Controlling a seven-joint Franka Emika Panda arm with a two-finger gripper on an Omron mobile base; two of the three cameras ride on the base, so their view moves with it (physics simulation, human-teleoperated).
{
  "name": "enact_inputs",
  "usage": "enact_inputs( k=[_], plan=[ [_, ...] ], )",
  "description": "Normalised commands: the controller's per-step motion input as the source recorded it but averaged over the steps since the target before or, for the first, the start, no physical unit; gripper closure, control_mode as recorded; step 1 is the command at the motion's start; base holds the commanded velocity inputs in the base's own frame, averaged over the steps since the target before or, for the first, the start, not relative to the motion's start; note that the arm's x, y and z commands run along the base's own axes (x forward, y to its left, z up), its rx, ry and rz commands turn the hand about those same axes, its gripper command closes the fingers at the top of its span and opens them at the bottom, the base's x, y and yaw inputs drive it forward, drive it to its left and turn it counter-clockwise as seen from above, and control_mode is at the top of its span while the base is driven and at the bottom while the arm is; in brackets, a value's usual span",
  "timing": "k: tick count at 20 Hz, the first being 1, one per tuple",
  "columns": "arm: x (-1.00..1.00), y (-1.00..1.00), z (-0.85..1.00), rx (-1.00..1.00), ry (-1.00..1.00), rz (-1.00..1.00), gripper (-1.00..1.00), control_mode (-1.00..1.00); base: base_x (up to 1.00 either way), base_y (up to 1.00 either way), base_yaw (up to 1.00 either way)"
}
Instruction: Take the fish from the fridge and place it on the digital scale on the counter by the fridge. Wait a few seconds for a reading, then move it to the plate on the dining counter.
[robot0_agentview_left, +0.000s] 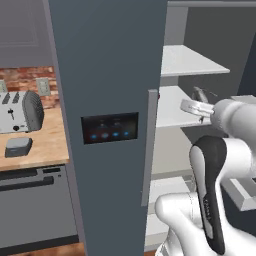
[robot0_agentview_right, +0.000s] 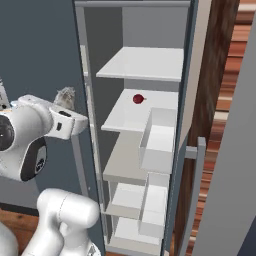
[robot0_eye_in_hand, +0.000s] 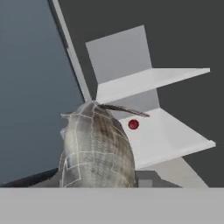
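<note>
We see the fish (robot0_eye_in_hand: 97, 148) close up in the hand view, grey-silver and scaly, sitting right at the pincer, which is closed around it. In the left base view the fish (robot0_agentview_left: 201, 93) pokes up just past the pincer (robot0_agentview_left: 196, 107), in front of the open fridge (robot0_agentview_left: 110, 75) and level with its middle white shelf (robot0_agentview_left: 172, 112). In the right base view the fish (robot0_agentview_right: 65, 97) shows as a small grey tuft above the white hand, just outside the fridge opening. We cannot tell whether it touches the shelf edge.

A small red round thing (robot0_agentview_right: 138, 99) lies on that middle shelf, well back from the fish. It also shows red in the hand view (robot0_eye_in_hand: 133, 124).

Left of the fridge runs a wooden bench (robot0_agentview_left: 45, 145) over grey cabinets. On it sits the digital scale (robot0_agentview_left: 18, 146), a flat dark slab, just in front of a silver toaster (robot0_agentview_left: 20, 112). A brick wall (robot0_agentview_left: 30, 77) stands behind them.
</note>
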Motion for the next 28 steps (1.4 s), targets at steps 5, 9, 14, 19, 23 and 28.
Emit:
enact_inputs(
  k=[5, 9, 14, 19, 23, 28],
  plan=[
    [-0.83, 0.23, 0.0, 0.04, 0.36, -0.02, 1.0, -1.0, 0.0, 0.0, 0.0],
    [-0.42, 0.21, -0.06, 0.09, 0.43, 0.0, 1.0, -1.0, 0.0, 0.0, 0.0],
    [-0.03, 0.2, -0.2, 0.12, 0.47, 0.0, 1.0, -1.0, 0.0, 0.0, 0.0],
    [-0.14, 0.27, -0.27, 0.06, 0.22, 0.0, 1.0, 1.0, -0.12, 0.11, 0.0],
    [0.0, 0.0, 0.0, 0.0, 0.0, 0.0, 1.0, 1.0, -0.96, 0.86, 0.0],
    [0.0, 0.0, 0.0, 0.0, 0.0, 0.0, 1.0, 1.0, -0.84, 1.0, 0.01]
  ],
)
